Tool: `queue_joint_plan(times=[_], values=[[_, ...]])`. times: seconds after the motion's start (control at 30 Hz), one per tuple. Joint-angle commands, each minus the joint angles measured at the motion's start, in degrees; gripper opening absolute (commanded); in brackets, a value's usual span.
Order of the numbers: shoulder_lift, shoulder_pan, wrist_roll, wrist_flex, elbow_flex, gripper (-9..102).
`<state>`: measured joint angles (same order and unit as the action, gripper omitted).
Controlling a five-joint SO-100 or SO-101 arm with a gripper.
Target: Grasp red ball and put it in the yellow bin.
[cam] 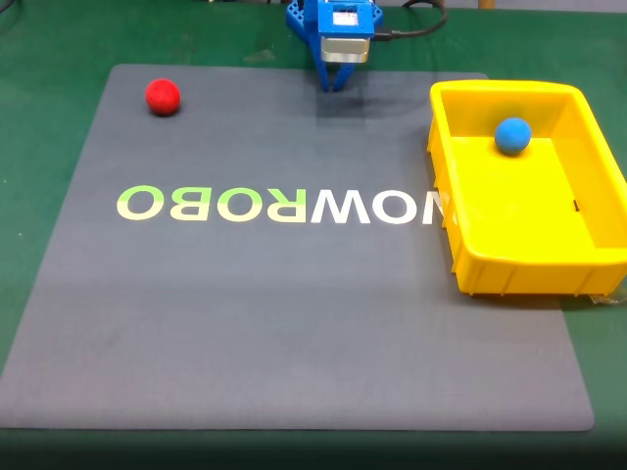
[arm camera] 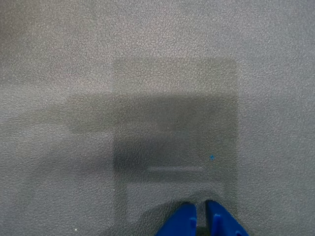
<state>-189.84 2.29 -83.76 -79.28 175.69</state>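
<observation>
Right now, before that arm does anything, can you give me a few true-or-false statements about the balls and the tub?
1. The red ball lies on the grey mat, in the fixed view's upper left. True.
2. The yellow bin is empty. False: a blue ball sits inside it.
3. The gripper is holding the red ball. False: its fingers are nearly together with nothing between them, well apart from the ball.
4. The bin stands at the mat's right side in the fixed view. True.
5. White and green lettering runs across the mat. True.

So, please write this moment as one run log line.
gripper: shut, empty, at mat's far edge | red ball: on mat | yellow bin: holds blue ball
</observation>
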Motion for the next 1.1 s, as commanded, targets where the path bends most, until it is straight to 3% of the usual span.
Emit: queue_joint_plan(times=[0.0, 1.07], values=[[-0.79, 1.32, 0.88, 1.41, 1.76, 0], [-0.79, 0.44, 1.05, 1.32, 1.76, 0]])
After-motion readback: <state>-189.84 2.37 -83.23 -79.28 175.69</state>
